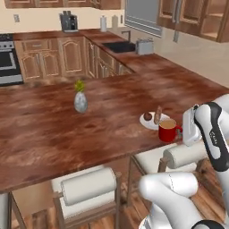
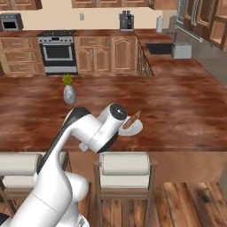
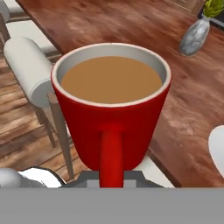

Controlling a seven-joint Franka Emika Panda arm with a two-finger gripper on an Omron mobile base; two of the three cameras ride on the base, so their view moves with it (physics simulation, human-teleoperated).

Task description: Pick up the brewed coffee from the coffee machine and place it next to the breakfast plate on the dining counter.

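One mug [image 1: 167,129] is all you are carrying, and it is full nearly to the rim with coffee, so a tilt or a jerk of the wrist would likely slop it over the counter [image 1: 67,129]. You have it at the counter's near edge, just beside the plate [image 1: 148,120] on the side toward the stools, with the gripper [image 1: 190,128] on the handle side. From the hand camera the handle runs straight down toward the fingers, so the jaws look closed on the mug, though the fingertips themselves are hidden under it.

I cannot tell whether the mug's base is touching the wood or hanging slightly above it. If you let go while it is raised, it may drop and splash, or tip off the edge onto the stool [image 1: 185,154] below. Part of the base may overhang that edge; moving it farther in beside the plate would be safer. Push too far, though, and you could knock the bread [image 1: 158,115] or shove the plate. The vase [image 1: 80,100] stands well clear of the plate.
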